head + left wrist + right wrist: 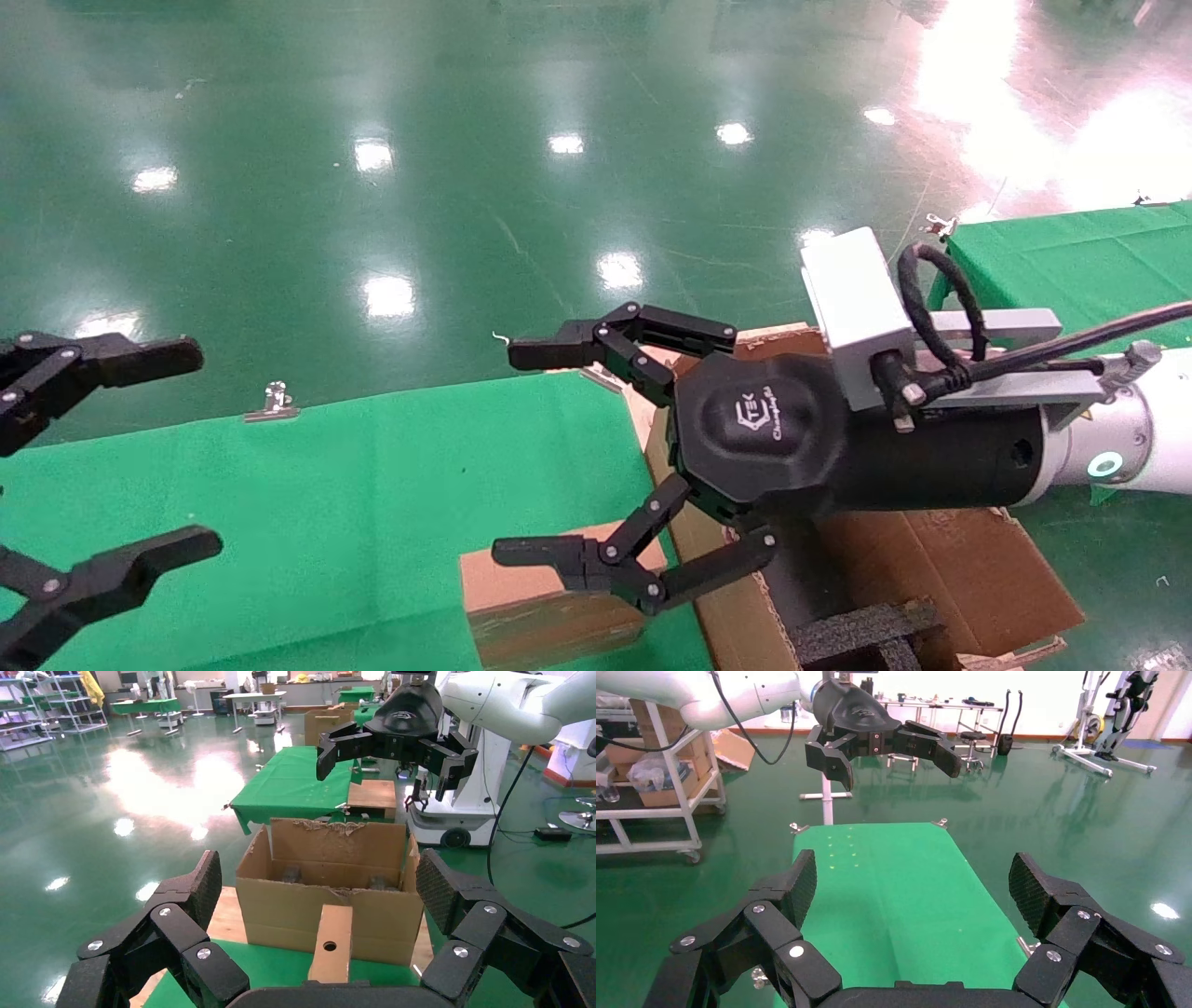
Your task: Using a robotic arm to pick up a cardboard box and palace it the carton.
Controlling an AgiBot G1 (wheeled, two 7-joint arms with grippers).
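The small brown cardboard box [549, 601] lies on the green table, against the carton's side; its face with the round hole shows in the left wrist view [330, 941]. The large carton [941, 559] with torn flaps and black foam inside stands at the table's right end, also seen in the left wrist view [330, 896]. My right gripper [515, 453], on the white arm, is open and empty, hovering above the carton's edge and the small box. My left gripper [200, 447] is open and empty at the far left, facing the box.
The green table cloth [326, 485] is held by metal clips [272, 403]. A second green table [1071, 261] stands at the right. Shiny green floor lies beyond. Black foam inserts [866, 634] sit in the carton.
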